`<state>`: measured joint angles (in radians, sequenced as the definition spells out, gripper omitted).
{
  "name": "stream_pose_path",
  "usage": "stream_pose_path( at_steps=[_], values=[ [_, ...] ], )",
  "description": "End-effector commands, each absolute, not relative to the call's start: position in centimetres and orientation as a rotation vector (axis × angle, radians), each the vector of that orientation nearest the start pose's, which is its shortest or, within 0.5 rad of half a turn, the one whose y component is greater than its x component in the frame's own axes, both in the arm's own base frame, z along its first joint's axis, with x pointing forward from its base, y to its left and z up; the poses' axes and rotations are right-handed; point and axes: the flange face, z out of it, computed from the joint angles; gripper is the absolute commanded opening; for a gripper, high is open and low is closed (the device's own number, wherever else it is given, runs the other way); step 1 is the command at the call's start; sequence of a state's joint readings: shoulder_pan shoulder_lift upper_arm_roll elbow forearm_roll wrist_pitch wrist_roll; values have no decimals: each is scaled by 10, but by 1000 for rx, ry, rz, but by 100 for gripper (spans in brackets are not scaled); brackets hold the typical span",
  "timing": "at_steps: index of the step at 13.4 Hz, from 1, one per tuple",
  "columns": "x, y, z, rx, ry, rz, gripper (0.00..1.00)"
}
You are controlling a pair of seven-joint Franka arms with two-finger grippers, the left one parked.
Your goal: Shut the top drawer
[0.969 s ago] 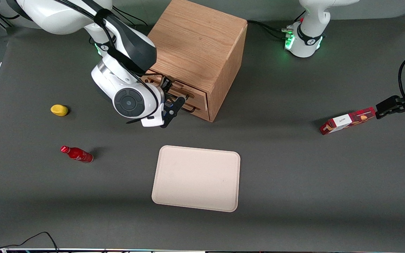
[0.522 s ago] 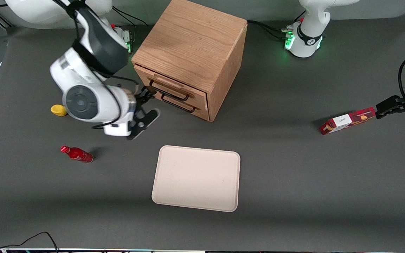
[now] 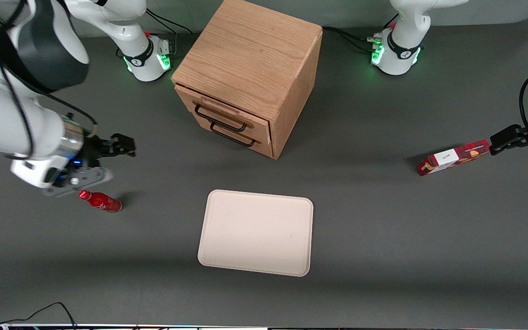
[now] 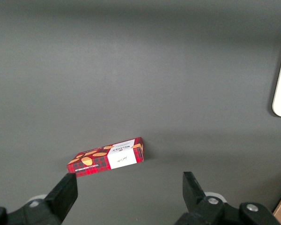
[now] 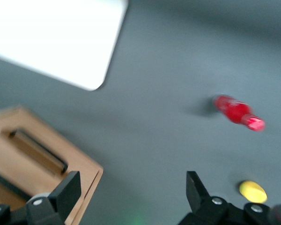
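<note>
Gripper (image 3: 108, 158) has withdrawn from cabinet (image 3: 250, 59) toward working arm's end; fingers spread, empty. Top drawer (image 3: 227, 112) flush, well apart from them.

Red bottle (image 3: 100, 201), tray (image 3: 255, 232), cookie box (image 3: 453, 157) — well apart.

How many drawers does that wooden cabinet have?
2, both shut: the top drawer with its thin black wire handle, and the lower drawer beneath. The open black two-finger gripper hangs above bare table between the cabinet and the yellow object.
</note>
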<state>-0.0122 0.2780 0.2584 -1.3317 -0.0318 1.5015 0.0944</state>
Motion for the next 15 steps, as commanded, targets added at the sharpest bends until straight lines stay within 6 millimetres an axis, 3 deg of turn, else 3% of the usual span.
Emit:
stream_pose_path(
  at_steps=[1,3,6,10,15],
  values=[
    [603,83,587,-3168,52,2,100],
    [592,51,586,-3169,138,-40,100],
    [570,31,587,-3170,210,-89,100],
    [547,16,583,-3170,237,-56,100],
    [540,19,589,-3153,230,-60,100]
  ],
)
